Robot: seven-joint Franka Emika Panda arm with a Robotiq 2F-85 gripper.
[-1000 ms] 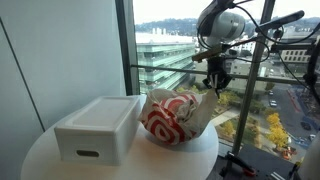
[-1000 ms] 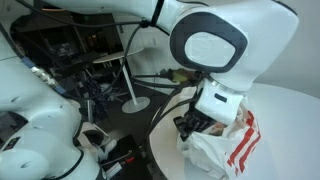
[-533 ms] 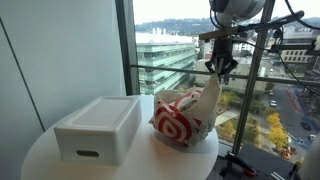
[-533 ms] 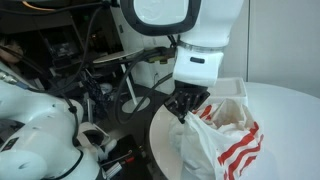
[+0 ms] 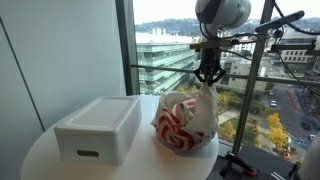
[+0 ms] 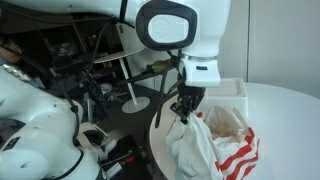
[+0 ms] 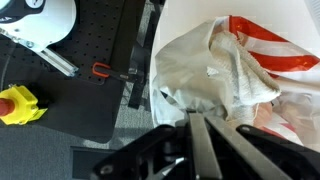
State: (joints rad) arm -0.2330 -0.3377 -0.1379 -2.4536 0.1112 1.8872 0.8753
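A white plastic bag with red stripes [image 5: 182, 120] sits on the round white table [image 5: 60, 168], also seen in an exterior view [image 6: 215, 145] and in the wrist view [image 7: 225, 70]. My gripper [image 5: 208, 78] is shut on the bag's top edge and pulls it up taut; it shows too in an exterior view [image 6: 184, 110] and in the wrist view [image 7: 196, 120]. A white box [image 5: 98, 128] lies beside the bag; its far corner shows behind the bag [image 6: 232, 88].
A tall window with a railing [image 5: 150, 66] runs behind the table. Beyond the table edge stand a camera tripod [image 5: 262, 70], a black breadboard floor [image 7: 70, 100], a yellow-and-red emergency stop [image 7: 18, 104] and other robot hardware [image 6: 40, 100].
My gripper has risen and shifted slightly, lifting the pinched bag edge so the bag stands taller and more stretched than a second ago.
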